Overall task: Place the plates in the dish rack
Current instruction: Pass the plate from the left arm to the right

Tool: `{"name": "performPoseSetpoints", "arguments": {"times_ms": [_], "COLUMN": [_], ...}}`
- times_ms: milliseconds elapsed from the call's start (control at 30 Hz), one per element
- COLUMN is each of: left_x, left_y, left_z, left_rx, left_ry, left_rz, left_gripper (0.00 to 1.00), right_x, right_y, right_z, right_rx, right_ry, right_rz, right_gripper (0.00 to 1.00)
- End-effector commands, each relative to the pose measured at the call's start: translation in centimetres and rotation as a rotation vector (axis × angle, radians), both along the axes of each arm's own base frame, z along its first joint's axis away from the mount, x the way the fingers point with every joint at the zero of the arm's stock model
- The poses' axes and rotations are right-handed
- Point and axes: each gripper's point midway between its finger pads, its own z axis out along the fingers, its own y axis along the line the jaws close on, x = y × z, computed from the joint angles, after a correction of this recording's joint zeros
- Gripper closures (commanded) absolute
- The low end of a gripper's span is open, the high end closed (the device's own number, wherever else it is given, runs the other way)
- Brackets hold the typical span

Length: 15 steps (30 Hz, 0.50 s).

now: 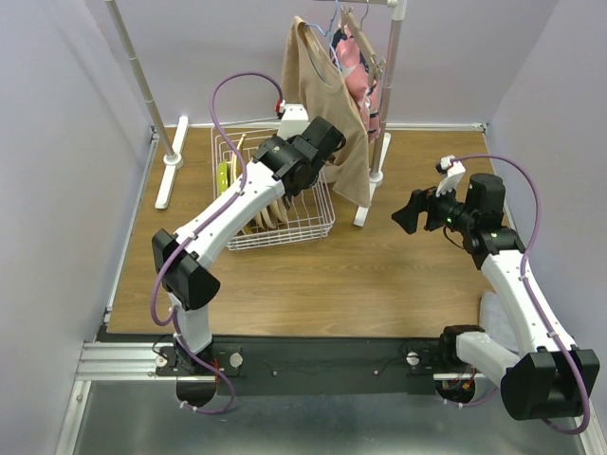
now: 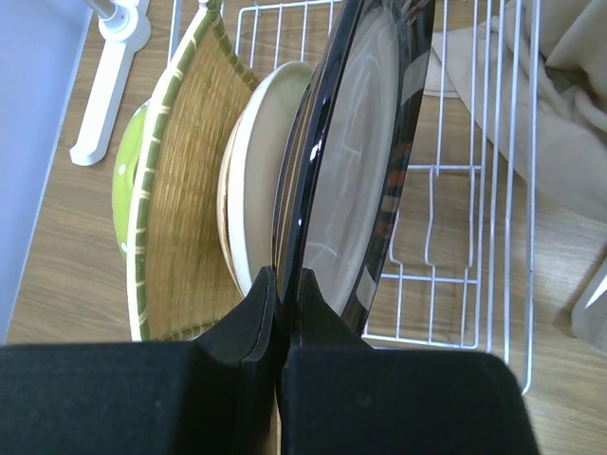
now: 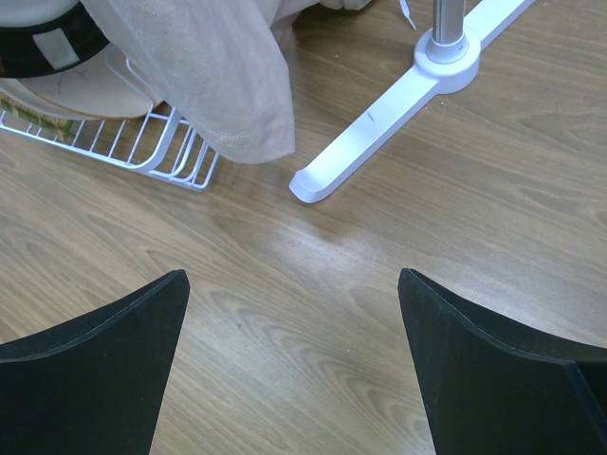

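I have my left gripper (image 2: 277,284) pressed together at the near rim of the dark-rimmed plate (image 2: 360,161), which stands on edge straight ahead in the dish rack (image 2: 471,313).

A brown wood-grain worktop (image 1: 379,275) fills the middle of a narrow bay, closed in by plain pale lilac walls (image 1: 57,142) at left, right and back. At its far side a white tubular clothes-rail stand (image 1: 392,66) rests on flat white feet (image 3: 375,128). A beige top (image 1: 322,90) and a pink patterned garment (image 1: 357,59) hang from it. A dark beam edges the near side. The light is soft and even.
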Motion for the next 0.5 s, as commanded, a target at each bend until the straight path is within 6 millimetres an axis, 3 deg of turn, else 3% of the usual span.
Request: {"name": "performPoseSetpoints", "arguments": {"times_ms": [0, 467], "left_x": [1.1, 0.9], "left_y": [1.3, 1.1], "left_z": [3.0, 0.7], "left_rx": [0.035, 0.052], "left_ry": [-0.143, -0.098], "left_rz": [0.08, 0.079], "left_gripper": [1.0, 1.0], "right_x": [0.1, 0.1], "right_y": [-0.4, -0.4], "right_z": [0.2, 0.2], "right_rx": [-0.015, -0.015], "right_ry": [-0.033, -0.031], "right_rz": [-0.01, -0.011], "right_gripper": [0.0, 0.0]}}
